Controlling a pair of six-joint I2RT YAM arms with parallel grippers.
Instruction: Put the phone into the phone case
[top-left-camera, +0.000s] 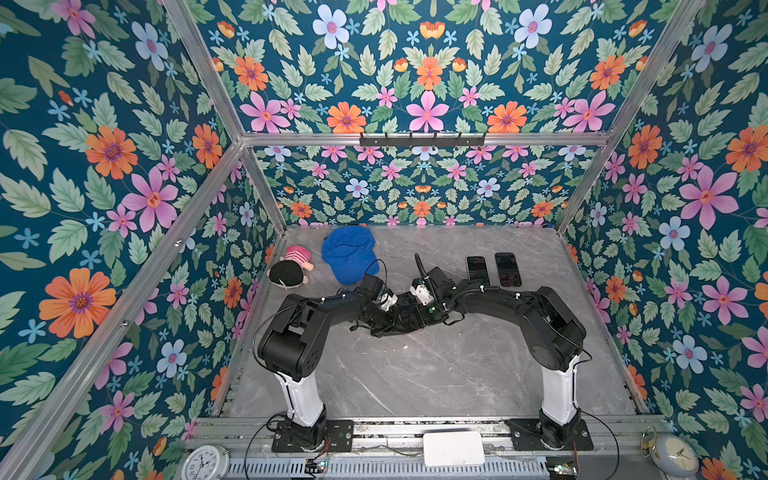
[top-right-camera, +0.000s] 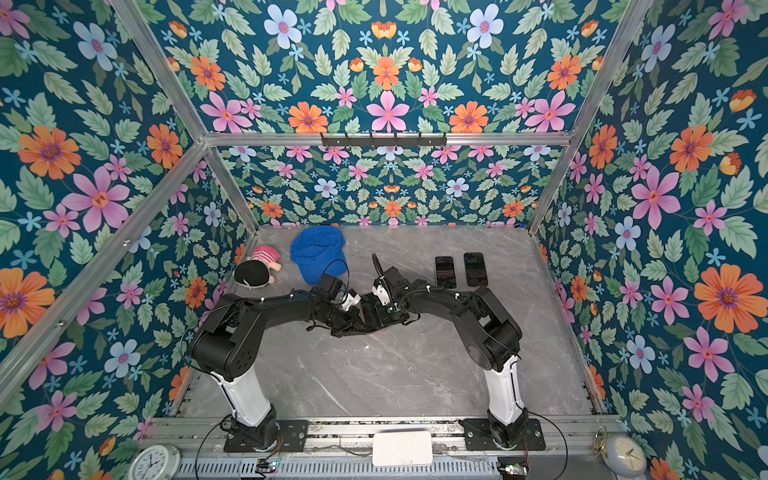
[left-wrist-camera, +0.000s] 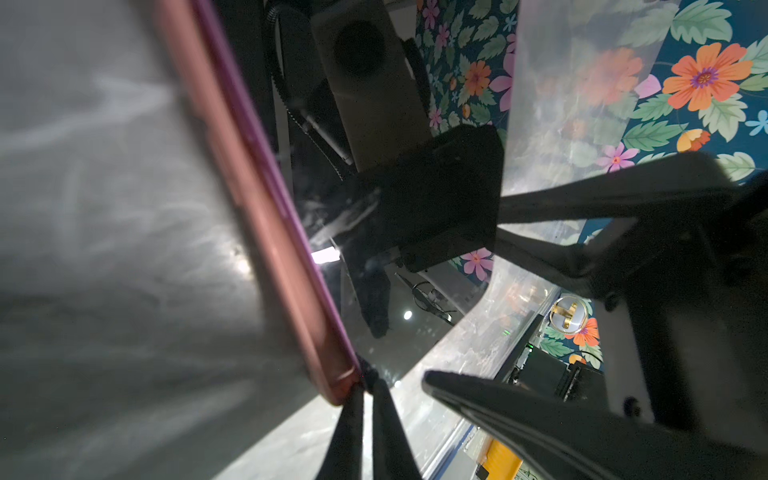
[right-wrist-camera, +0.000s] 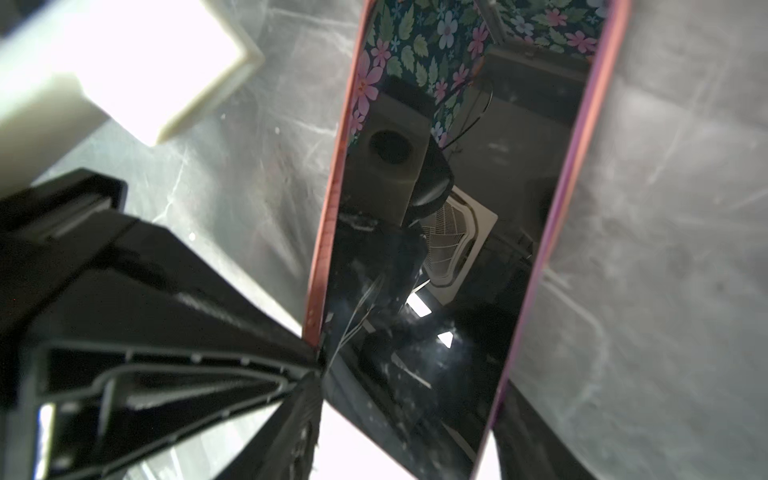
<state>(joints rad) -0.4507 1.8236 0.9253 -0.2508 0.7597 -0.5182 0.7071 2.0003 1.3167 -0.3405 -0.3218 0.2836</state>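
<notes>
Item, phone (right-wrist-camera: 457, 232): we find it lying flat on the table (top-left-camera: 415, 374) at frame centre, with the pink phone case (right-wrist-camera: 328, 232) rimming both long sides. Left gripper (left-wrist-camera: 368, 386): pressed together, pinching the case's corner. Right gripper (right-wrist-camera: 409, 378): spread, straddling the phone. Blue cap (top-left-camera: 349, 253): upper left of the table.

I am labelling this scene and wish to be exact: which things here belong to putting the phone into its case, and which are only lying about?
Belonging to the job:
- phone
- pink phone case around it
- left fingers and right fingers, both at it

Only lying about:
- two other phones
- blue cap
- plush toy
- two clocks
- white box
</notes>
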